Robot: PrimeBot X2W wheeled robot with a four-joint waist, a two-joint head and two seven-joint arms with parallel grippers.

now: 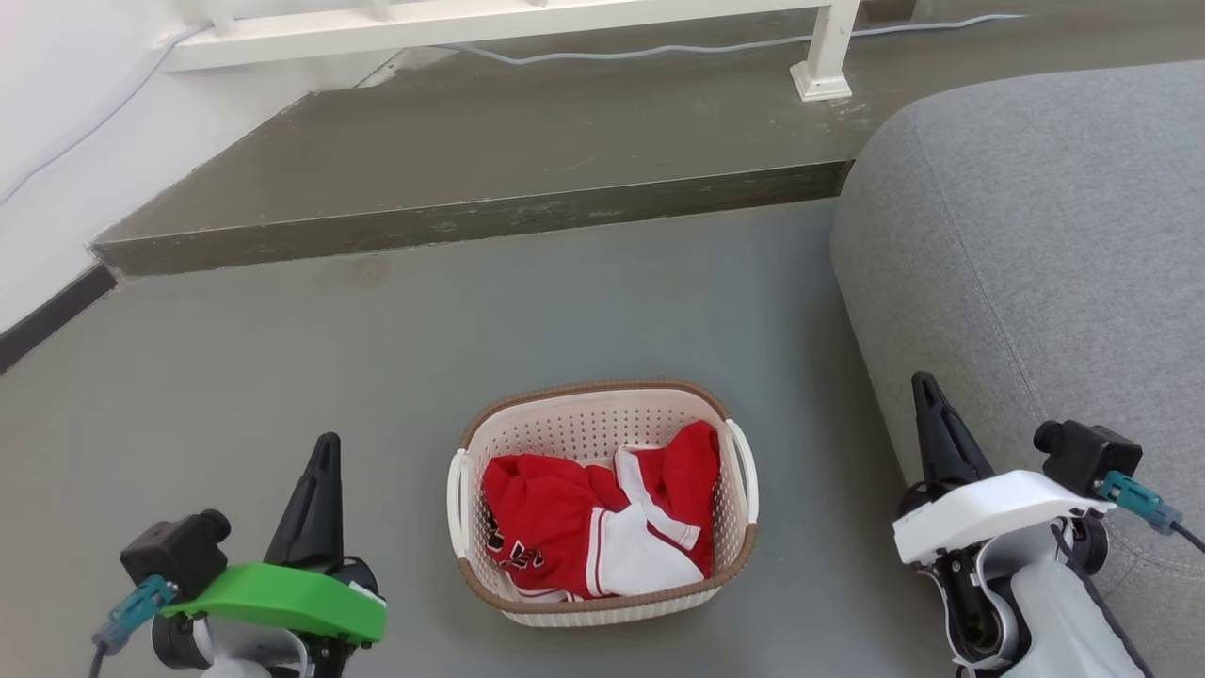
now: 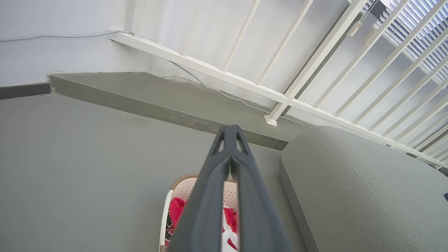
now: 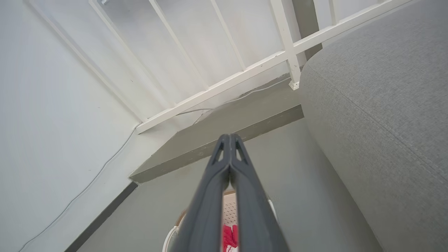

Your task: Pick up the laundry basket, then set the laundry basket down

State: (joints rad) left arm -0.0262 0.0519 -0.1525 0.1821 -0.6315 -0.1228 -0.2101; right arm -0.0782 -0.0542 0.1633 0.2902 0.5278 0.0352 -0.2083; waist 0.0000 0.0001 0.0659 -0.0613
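My left gripper (image 1: 327, 450) at seven o'clock and right gripper (image 1: 926, 386) at five both have fingers pressed together, holding nothing. Between them at six, the laundry basket (image 1: 593, 424) sits on the floor (image 1: 235, 377), red-and-white clothes (image 1: 565, 527) inside. Farther off, a grey sofa (image 1: 1026, 235) lies at three and a step (image 1: 471, 222) at twelve.

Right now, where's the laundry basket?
Head view: the laundry basket sits on the grey floor at lower centre, between the left claw and right claw, just left of the grey sofa.
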